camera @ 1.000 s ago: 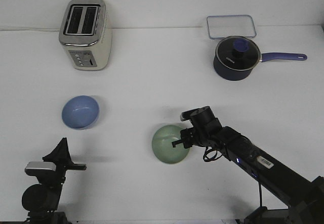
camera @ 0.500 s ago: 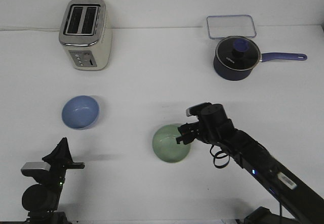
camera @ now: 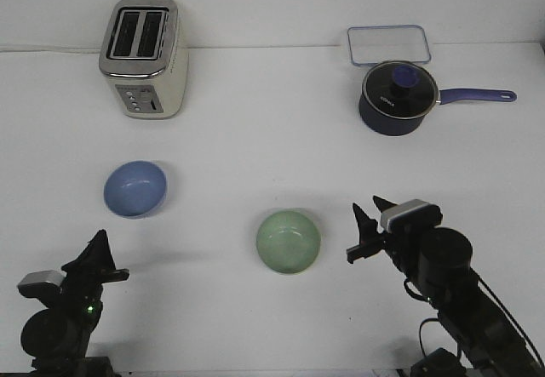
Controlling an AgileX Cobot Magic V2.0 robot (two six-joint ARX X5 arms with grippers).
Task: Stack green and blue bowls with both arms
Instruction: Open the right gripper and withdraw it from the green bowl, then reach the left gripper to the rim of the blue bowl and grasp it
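The pale green bowl (camera: 289,241) sits upright on the white table (camera: 255,139), near the front middle. The periwinkle blue bowl (camera: 135,188) sits upright on the table to its left and a little further back; the two are well apart. My right gripper (camera: 368,207) hovers to the right of the green bowl, clear of its rim, with its two pointed fingers apart and nothing between them. My left gripper (camera: 95,256) is well above the table at the front left, in front of the blue bowl and apart from it. From this side its fingers overlap.
A cream toaster (camera: 143,54) stands at the back left. A dark navy saucepan (camera: 397,96) with a glass lid and a blue handle pointing right stands at the back right. A clear rectangular container (camera: 388,43) lies just behind it.
My right gripper has come off the green bowl's right rim and pulled back to the right and toward the front. The green bowl stays in place. My left arm has risen slightly to the left.
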